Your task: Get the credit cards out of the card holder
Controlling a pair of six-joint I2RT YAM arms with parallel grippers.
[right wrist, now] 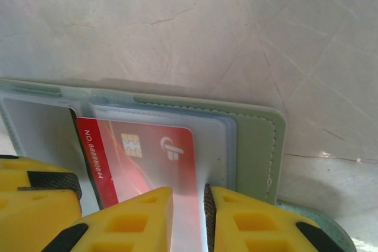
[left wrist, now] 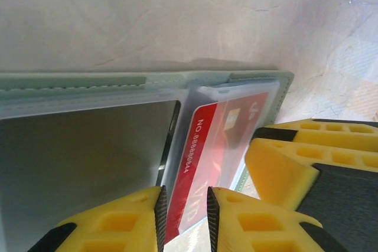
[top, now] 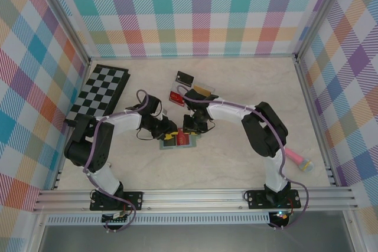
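Note:
The grey-green card holder (top: pixel 168 146) lies open on the table between my two grippers. A red credit card (left wrist: pixel 207 146) sticks partway out of one of its clear sleeves. My left gripper (left wrist: pixel 184 205) has its pads part open around the protruding end of that card. My right gripper (right wrist: pixel 189 202) is part open over the red card's right edge. From above, the left gripper (top: pixel 168 133) and right gripper (top: pixel 192 129) meet over the holder. The right gripper's yellow fingers (left wrist: pixel 307 157) show in the left wrist view.
A folded checkerboard (top: pixel 100 92) lies at the back left. A clear tray (top: pixel 192 90) holding small cards sits just behind the grippers. A pink object (top: pixel 298 160) rests by the right wall. Plaid walls enclose the table on three sides.

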